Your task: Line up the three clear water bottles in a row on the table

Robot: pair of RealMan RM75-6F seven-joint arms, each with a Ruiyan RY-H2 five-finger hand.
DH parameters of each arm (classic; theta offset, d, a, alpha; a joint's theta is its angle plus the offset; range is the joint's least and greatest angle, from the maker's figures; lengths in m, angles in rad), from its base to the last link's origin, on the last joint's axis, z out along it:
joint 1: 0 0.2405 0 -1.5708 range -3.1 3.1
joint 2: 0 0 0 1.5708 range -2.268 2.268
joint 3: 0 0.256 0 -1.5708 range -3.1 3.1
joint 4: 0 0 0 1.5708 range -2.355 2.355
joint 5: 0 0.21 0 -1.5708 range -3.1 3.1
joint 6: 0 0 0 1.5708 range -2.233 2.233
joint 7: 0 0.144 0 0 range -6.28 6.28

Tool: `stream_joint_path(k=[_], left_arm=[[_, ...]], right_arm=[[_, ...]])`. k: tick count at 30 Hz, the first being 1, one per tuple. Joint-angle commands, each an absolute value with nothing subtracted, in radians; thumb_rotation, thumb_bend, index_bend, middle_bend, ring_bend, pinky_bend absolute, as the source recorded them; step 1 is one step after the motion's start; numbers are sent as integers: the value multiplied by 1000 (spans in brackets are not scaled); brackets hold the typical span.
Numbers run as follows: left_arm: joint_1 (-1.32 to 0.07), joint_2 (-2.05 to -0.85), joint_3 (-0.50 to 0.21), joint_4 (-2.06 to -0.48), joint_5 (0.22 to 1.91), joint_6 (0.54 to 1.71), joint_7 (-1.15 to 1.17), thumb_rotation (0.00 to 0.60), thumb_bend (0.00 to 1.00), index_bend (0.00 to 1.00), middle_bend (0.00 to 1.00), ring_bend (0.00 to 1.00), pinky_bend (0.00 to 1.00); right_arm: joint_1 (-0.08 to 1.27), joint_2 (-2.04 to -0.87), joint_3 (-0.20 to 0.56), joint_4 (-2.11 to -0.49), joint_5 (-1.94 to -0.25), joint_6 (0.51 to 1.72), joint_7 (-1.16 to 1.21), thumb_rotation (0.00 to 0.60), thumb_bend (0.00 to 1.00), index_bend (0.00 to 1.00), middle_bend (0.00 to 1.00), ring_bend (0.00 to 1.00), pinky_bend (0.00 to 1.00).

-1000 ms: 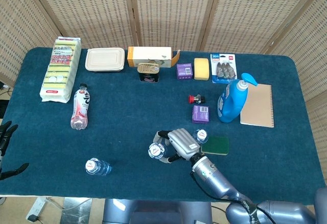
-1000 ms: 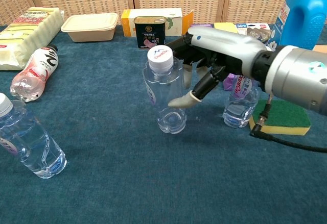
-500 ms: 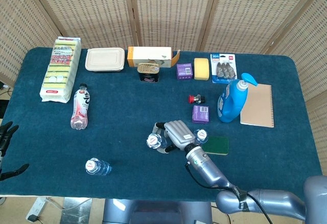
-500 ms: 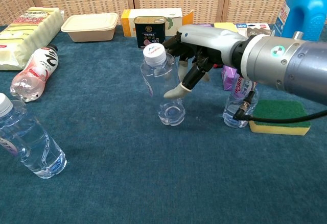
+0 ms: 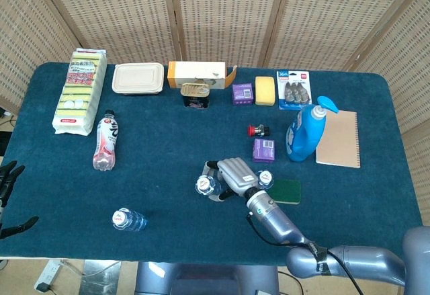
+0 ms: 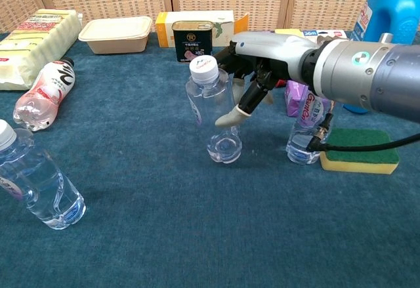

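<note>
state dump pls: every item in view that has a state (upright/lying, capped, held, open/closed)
middle water bottle: upright, capped, held by right hand
right water bottle: upright, beside green sponge
left water bottle: upright, capped, apart from the others
pink drink bottle: lying, capped
detergent bottle: upright, capped
beige lunch box: lid on
tin can: upright, closed
notebook: closed
left hand: off the table's left edge, holds nothing, fingers spread

Blue-cloth table point(image 5: 168, 147). Back row, left to right in the head view: sponge multipack point(image 5: 80, 91), beige lidded container point(image 5: 138, 78), carton point(image 5: 197, 74) with a tin can point(image 5: 195, 95) in front, purple box point(image 5: 242, 93), yellow sponge point(image 5: 265, 91), blister pack point(image 5: 294, 89). Right: blue detergent bottle point(image 5: 306, 132), spiral notebook point(image 5: 338, 138). Left: pink-labelled bottle point(image 5: 105, 141) (lying down). Front: three clear water bottles point(image 5: 129, 220) point(image 5: 207, 186) point(image 5: 265, 178), green scouring pad point(image 5: 283, 191).
</note>
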State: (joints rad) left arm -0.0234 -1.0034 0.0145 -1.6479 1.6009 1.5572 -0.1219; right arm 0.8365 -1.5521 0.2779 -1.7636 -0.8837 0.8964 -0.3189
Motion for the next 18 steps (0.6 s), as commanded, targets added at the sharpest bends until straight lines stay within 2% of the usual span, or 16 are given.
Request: stream_joint_path(k=[1,3,14,18], left_arm=[[-23,-1002,13,-1647,1599,1559,-127,600,44,0,0,0,22],[-23,-1001,13,-1646,1599,1558,-130,600,44,0,0,0,22],[-23,-997,17,-1644,1606,1559,-146,600,45,0,0,0,22],[-23,-996,19,-1643,1608,1560,-149,600,45,0,0,0,22]], right_arm=[[842,-1547,274,-1760,-881,900,-321,600,301,324,427,473,745],[845,-1542,273,-1761,-878,902,-319,600,300,292,401,451,739],[848,-1493,257,-1797,-882,889,-288,600,290,274,338,397,711],[838,-1454,250,-1844,-910,886,-264,600,277,214,271,334,674]])
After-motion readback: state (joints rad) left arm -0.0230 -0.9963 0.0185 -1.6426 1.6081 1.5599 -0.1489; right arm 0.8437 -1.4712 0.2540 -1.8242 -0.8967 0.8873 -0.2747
